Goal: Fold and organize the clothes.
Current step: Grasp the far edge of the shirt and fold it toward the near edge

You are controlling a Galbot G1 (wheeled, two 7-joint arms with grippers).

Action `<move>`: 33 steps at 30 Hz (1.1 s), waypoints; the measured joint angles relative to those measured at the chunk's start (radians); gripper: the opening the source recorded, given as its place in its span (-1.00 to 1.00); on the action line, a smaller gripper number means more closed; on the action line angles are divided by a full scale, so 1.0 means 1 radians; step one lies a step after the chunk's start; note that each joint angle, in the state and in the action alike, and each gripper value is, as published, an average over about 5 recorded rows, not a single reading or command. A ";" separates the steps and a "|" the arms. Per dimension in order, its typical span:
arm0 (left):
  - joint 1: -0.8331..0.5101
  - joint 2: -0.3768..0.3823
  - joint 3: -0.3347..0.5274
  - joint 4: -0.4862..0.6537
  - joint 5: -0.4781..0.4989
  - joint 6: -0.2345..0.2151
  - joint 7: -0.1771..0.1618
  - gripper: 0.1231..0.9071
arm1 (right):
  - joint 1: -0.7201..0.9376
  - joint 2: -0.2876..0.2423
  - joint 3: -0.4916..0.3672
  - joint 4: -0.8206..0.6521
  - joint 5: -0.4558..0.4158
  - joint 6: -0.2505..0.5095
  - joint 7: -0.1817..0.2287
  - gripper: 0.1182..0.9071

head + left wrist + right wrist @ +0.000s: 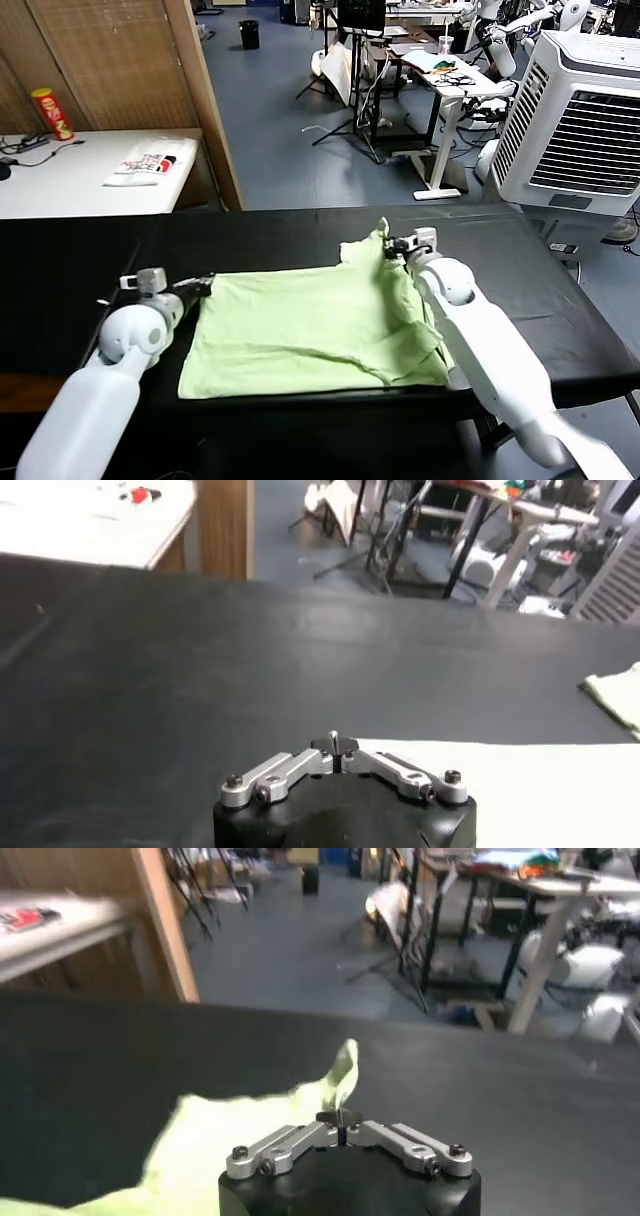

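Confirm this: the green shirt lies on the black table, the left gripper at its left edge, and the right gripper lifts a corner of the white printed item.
Not quite. The head view shows the right gripper lifting a corner of the green shirt itself; the white printed item lies untouched on the white table behind. The rest holds: shirt on the black table, left gripper at its left edge.

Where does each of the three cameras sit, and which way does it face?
Head view: on the robot's head, looking forward and down at the black table, green shirt and both arms.
Left wrist view: on the left arm, looking across the table; its left tool meets the shirt's edge.
Right wrist view: on the right arm; its right tool pinches a raised shirt corner.
All share shirt and table.
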 joint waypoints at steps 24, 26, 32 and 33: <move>0.471 0.053 -0.226 -0.376 0.042 -0.011 -0.002 -0.99 | -0.450 -0.169 0.172 0.464 0.090 -0.206 0.098 -0.99; 0.490 0.052 -0.233 -0.379 0.045 -0.011 -0.001 -0.99 | -0.472 -0.171 0.178 0.473 0.089 -0.206 0.101 -0.99; 0.534 0.049 -0.242 -0.386 0.062 -0.012 0.016 -0.99 | -0.498 -0.166 0.182 0.477 0.087 -0.206 0.102 -0.99; 0.539 0.049 -0.243 -0.386 0.066 -0.012 0.020 -0.99 | -0.499 -0.165 0.181 0.476 0.086 -0.206 0.102 -0.99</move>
